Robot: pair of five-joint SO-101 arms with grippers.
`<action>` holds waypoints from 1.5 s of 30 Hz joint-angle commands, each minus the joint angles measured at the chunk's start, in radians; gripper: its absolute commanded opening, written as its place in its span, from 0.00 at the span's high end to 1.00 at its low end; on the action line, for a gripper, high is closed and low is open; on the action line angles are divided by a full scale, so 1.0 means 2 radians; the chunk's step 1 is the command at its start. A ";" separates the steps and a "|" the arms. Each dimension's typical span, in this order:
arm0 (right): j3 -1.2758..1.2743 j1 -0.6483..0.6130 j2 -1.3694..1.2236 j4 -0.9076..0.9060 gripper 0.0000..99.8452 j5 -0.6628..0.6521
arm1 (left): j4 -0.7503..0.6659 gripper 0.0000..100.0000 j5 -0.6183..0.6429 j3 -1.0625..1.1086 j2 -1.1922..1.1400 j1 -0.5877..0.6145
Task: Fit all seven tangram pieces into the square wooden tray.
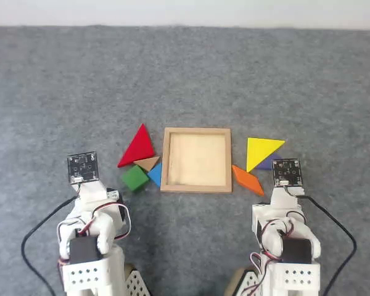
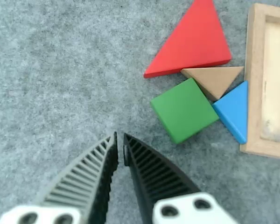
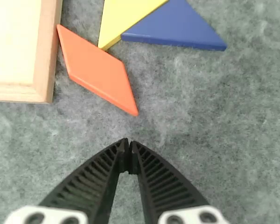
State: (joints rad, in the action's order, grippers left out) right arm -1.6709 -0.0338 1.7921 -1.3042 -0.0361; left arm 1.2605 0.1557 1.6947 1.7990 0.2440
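Observation:
The square wooden tray (image 1: 196,131) lies mid-table with its floor bare. Off its left side sit a red triangle (image 1: 137,147), a tan triangle (image 1: 147,163), a green square (image 1: 134,177) and a blue triangle (image 1: 155,174); the blue one touches the tray (image 2: 252,93). To the right lie a yellow triangle (image 1: 261,152), an orange parallelogram (image 1: 247,179) and a dark blue triangle (image 3: 177,25). My left gripper (image 2: 120,136) is shut and empty, short of the green square (image 2: 184,109). My right gripper (image 3: 129,142) is shut and empty, just short of the orange parallelogram (image 3: 95,70).
Grey carpet-like cloth (image 1: 185,74) covers the table. Open cloth stretches behind the tray and out to both sides. Both arm bases (image 1: 92,259) (image 1: 287,259) stand at the near edge.

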 commanded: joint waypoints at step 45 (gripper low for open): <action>0.467 -0.033 -0.691 0.139 0.87 0.367 | -0.097 0.87 -0.227 -0.077 0.005 -0.017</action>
State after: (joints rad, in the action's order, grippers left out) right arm -0.7626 -0.1565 0.3805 -1.0342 0.6897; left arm 1.0671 -0.3537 1.6640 1.7990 0.4051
